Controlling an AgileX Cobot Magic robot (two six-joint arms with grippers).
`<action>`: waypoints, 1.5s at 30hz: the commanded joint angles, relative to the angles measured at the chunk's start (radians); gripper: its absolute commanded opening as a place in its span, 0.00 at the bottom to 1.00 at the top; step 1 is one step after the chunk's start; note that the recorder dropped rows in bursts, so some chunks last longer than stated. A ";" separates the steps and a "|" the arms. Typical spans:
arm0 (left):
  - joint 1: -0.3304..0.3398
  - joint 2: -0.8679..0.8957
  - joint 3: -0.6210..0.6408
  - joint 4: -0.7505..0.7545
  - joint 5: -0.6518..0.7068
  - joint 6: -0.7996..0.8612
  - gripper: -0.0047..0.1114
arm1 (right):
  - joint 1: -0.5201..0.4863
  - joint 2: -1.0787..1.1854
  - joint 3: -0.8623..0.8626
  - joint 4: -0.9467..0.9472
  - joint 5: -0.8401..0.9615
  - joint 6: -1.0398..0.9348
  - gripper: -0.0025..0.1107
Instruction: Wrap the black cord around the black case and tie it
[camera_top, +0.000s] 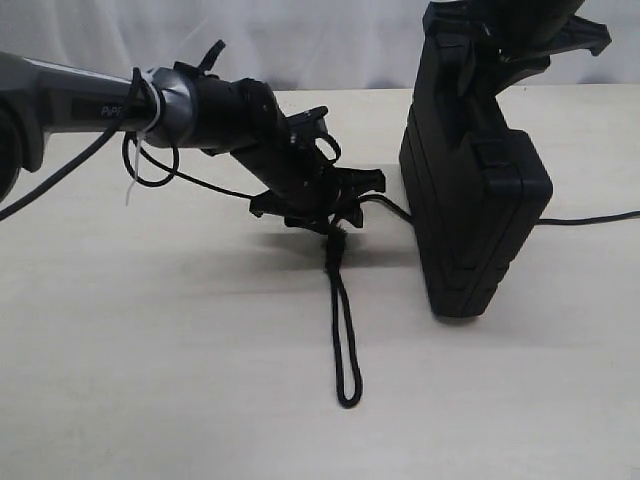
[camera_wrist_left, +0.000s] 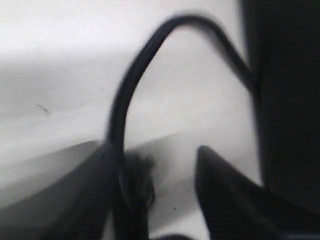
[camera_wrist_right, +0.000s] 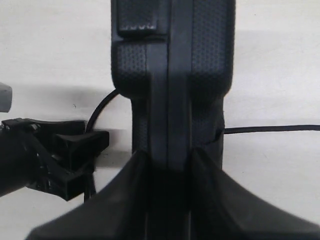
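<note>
Case position: the black case (camera_top: 470, 200) is standing upright on the tabletop (camera_top: 150, 350), at 3 o'clock of the left arm's tool in the exterior view.
Right arm: the right pincer (camera_wrist_right: 168, 155) is clamping the case from 12 o'clock, with one finger pressing on each side of its narrow handle.
Left arm: the left pincer (camera_wrist_left: 152, 160) is sitting low over the tabletop just beside the case, its fingers standing apart. The cord is passing between them against one finger. The wrist view is blurred, but the cord appears not to be pinched.
Cord position: the black cord (camera_top: 336, 250) is lying with its knot (camera_wrist_left: 135, 175) at the left pincer and its narrow loop stretching flat toward 6 o'clock. One stretch is arching across to the case, and another is running out toward 3 o'clock.
</note>
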 joint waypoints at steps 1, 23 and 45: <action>0.047 -0.012 -0.001 -0.009 0.013 0.084 0.55 | 0.000 -0.004 -0.005 -0.006 -0.005 0.001 0.06; -0.113 -0.060 -0.020 0.544 0.237 1.823 0.55 | 0.000 -0.004 -0.005 -0.006 -0.005 0.001 0.06; -0.153 -0.007 -0.020 0.544 0.257 1.638 0.09 | 0.000 -0.004 -0.005 -0.006 -0.005 0.001 0.06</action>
